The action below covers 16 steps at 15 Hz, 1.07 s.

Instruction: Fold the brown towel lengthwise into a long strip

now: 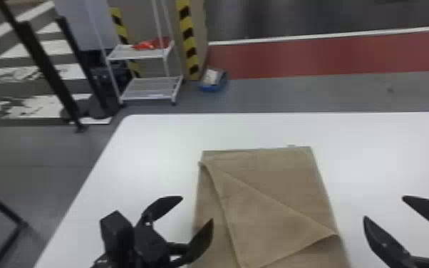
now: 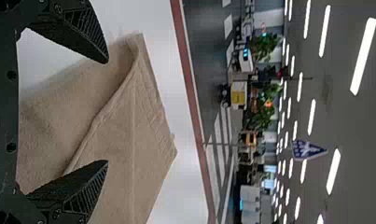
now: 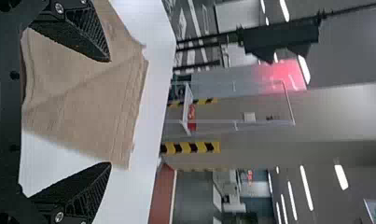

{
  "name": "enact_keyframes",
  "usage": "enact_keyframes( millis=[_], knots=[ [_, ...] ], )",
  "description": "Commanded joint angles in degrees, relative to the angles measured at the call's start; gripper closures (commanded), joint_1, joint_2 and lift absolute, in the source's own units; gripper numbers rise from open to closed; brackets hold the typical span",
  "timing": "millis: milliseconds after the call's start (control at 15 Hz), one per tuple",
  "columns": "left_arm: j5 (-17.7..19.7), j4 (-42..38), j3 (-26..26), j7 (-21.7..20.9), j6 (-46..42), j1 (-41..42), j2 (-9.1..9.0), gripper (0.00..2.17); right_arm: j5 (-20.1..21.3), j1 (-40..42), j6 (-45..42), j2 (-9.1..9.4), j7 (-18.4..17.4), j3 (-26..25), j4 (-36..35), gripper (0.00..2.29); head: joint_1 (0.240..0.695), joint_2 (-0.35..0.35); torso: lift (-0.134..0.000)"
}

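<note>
The brown towel (image 1: 274, 185) lies on the white table, with a flap folded diagonally across its upper layer. My left gripper (image 1: 197, 210) stands open over the towel's left edge in the head view. Open too, my right gripper (image 1: 383, 206) is off to the right of the towel. In the left wrist view the towel (image 2: 134, 121) spreads beyond the left gripper (image 2: 107, 112), whose fingers are wide apart. The right wrist view has the towel (image 3: 87, 93) beyond the spread right gripper (image 3: 111, 113), nothing held between its fingers.
The white table (image 1: 146, 149) extends on both sides of the towel, its left edge running diagonally. On the floor behind stand a wire shelf (image 1: 149, 87), striped posts (image 1: 189, 42) and a blue bin (image 1: 213, 85).
</note>
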Motion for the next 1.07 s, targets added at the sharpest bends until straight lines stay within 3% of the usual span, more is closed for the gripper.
enact_keyframes(
  millis=[0,200,267,400,600,800,1000],
  knots=[
    [-7.09,-2.59,-3.79,-3.6,2.72,0.14,0.09,0.15,-2.41,-1.61,1.14,2.26,0.13,-9.78,1.76,0.08,0.695,-0.017,-0.116],
    [-14.48,-4.7,-9.86,-8.52,5.36,0.05,0.53,0.21,-5.4,-4.33,3.25,2.26,0.49,-18.04,5.81,0.08,0.695,-0.217,-0.116],
    [-17.2,-5.31,-11.79,-9.84,6.23,0.05,0.62,0.21,-5.84,-5.12,3.43,2.26,0.66,-19.8,7.21,0.08,0.695,-0.334,-0.116],
    [-22.65,-6.81,-15.22,-12.65,10.28,-0.12,0.62,0.21,-6.9,-6.44,4.13,2.26,1.63,-23.14,9.23,0.08,0.695,-0.35,-0.116],
    [-24.67,-7.16,-17.68,-13.44,11.16,-0.56,0.62,0.21,-7.25,-8.64,5.89,2.26,2.6,-26.56,11.69,0.08,0.695,-0.35,-0.116],
    [-27.66,-6.54,-17.68,-12.65,13.44,-1.88,0.62,0.35,-8.13,-10.05,7.12,2.26,3.21,-27.79,12.49,0.08,0.695,-0.35,-0.116],
    [-29.15,-5.4,-17.24,-13.53,14.14,-2.23,0.88,0.35,-8.13,-10.84,7.65,2.26,3.47,-28.59,13.01,0.08,0.695,-0.35,-0.116]
  ],
)
